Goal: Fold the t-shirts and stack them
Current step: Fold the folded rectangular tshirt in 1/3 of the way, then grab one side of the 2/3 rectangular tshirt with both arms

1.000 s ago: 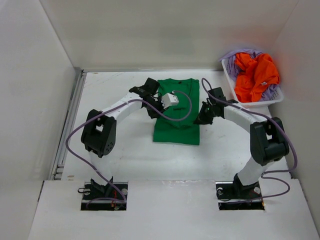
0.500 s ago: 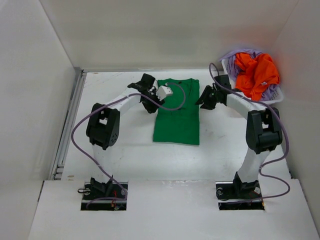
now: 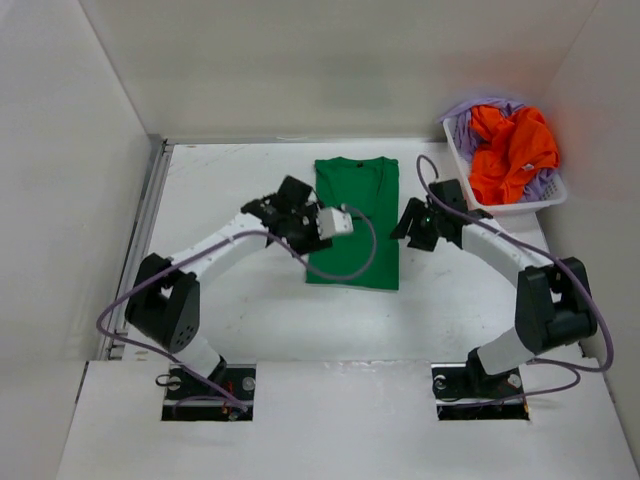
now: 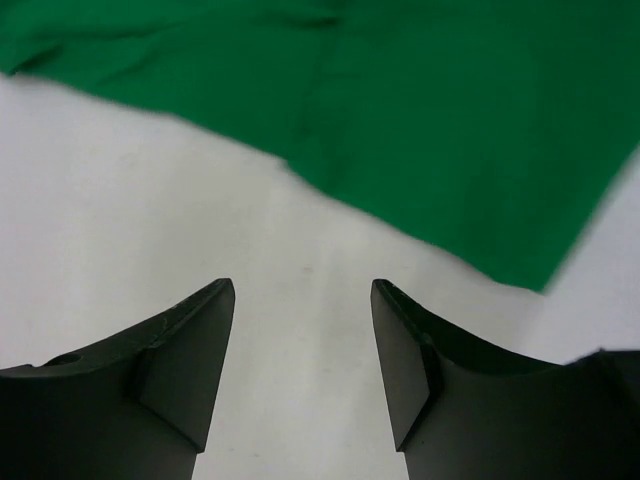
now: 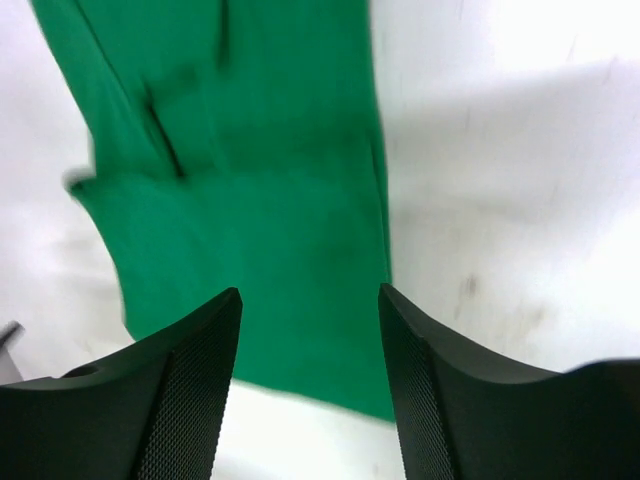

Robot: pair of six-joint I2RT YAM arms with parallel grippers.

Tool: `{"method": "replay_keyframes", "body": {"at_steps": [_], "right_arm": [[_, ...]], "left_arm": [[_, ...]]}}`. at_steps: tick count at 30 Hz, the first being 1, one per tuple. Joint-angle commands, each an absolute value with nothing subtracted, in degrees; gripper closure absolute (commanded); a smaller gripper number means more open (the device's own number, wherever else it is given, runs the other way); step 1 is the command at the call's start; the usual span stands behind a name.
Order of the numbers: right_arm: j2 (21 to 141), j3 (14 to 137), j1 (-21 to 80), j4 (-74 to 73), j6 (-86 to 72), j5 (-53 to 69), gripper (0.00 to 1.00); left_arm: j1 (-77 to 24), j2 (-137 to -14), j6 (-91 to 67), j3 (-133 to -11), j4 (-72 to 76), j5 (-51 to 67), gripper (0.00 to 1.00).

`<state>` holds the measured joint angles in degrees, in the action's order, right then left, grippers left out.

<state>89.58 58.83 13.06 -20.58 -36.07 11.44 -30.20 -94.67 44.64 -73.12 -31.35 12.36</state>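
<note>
Bright, even light from above floods the white enclosure [image 3: 300, 70], bleaching the table [image 3: 250, 290] close to glare and leaving only faint, soft shadows beneath the arms [image 3: 215, 240]. In the right wrist view the green t-shirt [image 5: 260, 200] smears with motion blur while the dark fingers [image 5: 190, 400] are crisp; grey shadow bands cross the tabletop. The left wrist view shows the cloth's edge slightly soft.

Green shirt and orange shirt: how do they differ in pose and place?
The green shirt lies flat, folded to a narrow strip; the orange shirt is a crumpled heap. The green shirt is on the table; the orange shirt is in the basket, on a purple shirt. Both are plain, single-coloured cloth.
</note>
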Motion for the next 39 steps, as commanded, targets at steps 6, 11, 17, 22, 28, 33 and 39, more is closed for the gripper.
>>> {"method": "replay_keyframes", "body": {"at_steps": [6,11,17,22,28,33,39], "right_arm": [[83.41,45.54,19.99,-18.03,-42.18,10.72,0.36],[83.32,41.93,22.1,-15.91,-44.73,10.99,0.37],[83.93,39.29,23.07,-15.03,-45.97,10.9,0.38],[83.24,37.36,23.42,-15.03,-46.75,11.51,0.4],[82.97,35.33,23.42,-14.15,-47.29,12.04,0.41],[81.13,33.84,24.04,-15.9,-47.55,12.04,0.41],[77.34,31.38,24.56,-17.58,-48.78,9.32,0.4]], "left_arm": [[-40.82,-89.56,55.64,-56.34,-28.66,11.43,0.43],[-41.44,-93.16,54.93,-56.51,-26.1,10.2,0.43],[-43.37,-95.88,52.91,-56.51,-23.65,9.5,0.45],[-43.72,-97.82,51.95,-56.43,-23.55,8.44,0.6],[-43.72,-97.91,50.8,-56.43,-23.64,7.74,0.77],[-43.9,-97.74,49.92,-56.51,-23.82,7.56,0.83],[-44.43,-97.73,49.31,-56.6,-23.99,7.73,0.84]]}}
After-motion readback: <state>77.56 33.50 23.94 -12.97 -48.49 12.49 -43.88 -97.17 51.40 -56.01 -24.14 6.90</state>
